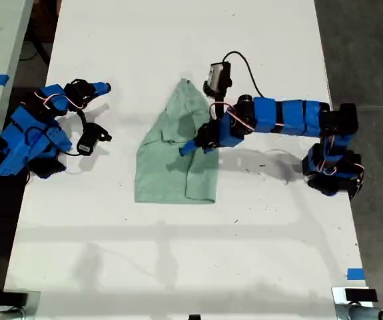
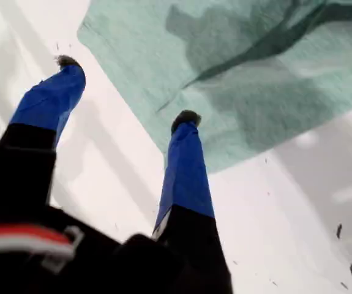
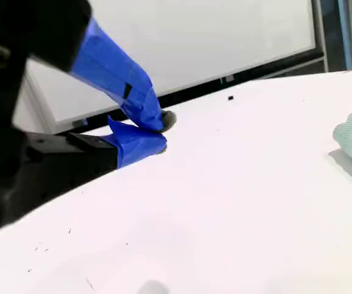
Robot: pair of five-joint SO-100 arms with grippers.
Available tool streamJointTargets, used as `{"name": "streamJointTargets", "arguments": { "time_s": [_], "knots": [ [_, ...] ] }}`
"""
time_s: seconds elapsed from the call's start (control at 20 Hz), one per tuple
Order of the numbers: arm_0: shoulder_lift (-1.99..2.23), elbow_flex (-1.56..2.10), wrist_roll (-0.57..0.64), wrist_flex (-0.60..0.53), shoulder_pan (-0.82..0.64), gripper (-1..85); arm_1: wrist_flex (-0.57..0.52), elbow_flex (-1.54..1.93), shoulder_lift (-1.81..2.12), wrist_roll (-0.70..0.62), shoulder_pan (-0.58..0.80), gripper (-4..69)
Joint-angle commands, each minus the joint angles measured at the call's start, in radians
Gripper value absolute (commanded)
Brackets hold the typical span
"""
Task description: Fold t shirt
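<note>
Second gripper: my second gripper (image 1: pixel 104 87) lies folded up at the exterior view's left, on the table's (image 1: pixel 258 240) left side, well apart from the shirt; in the second wrist view (image 3: pixel 158 131) its blue-taped tips meet, fingers closed on nothing

Second arm: blue body with black and red-white wiring, resting low over the table's left edge in the exterior view

Shirt place: the t shirt (image 1: pixel 178 150) lies flat near the table's middle, between the two arms, a little toward the far side in the exterior view

Shirt axis: long axis runs far to near in the exterior view; the pointed end faces far, the wide straight hem faces near

Shirt look: pale mint-green, plain, partly folded; a fold line crosses it and a flap lies over the right part; soft creases show in the first wrist view (image 2: pixel 255 79)

Writing: no print or label can be read on the cloth

First gripper: my first gripper (image 1: pixel 192 147) reaches in from the exterior view's right and sits over the shirt's right half; in the first wrist view (image 2: pixel 127 92) its fingers stand wide apart, one tip (image 2: pixel 185 119) at the cloth's edge, the other tip over bare table, nothing held

First arm: stretched leftward across the table from its base at the exterior view's right edge

Tape: blue tape (image 1: pixel 355 274) sits on the table's near right corner in the exterior view
</note>
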Motion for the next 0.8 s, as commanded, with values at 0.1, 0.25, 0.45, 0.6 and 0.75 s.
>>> {"name": "streamJointTargets", "arguments": {
  "time_s": [0.1, 0.25, 0.45, 0.6, 0.75],
  "knots": [
    [0.009, 0.038, 0.002, -0.015, 0.006, 0.1, -0.025, 0.502, 0.532, 0.051, 0.112, 24.4],
    [0.009, 0.038, 0.002, -0.015, 0.006, 0.0, -0.298, 1.164, 1.046, -0.02, 0.221, 1.2],
    [0.009, 0.038, 0.002, -0.017, 0.005, 0.0, -0.325, 1.842, 1.931, -0.164, 0.322, 1.3],
    [0.009, 0.038, 0.0, -0.017, 0.008, -0.1, -0.232, 1.939, 2.01, -0.153, 0.371, 1.3],
    [0.009, 0.038, 0.002, -0.017, 0.008, -0.1, -0.209, 1.968, 2.01, -0.129, 0.446, 1.3]
  ]
}}
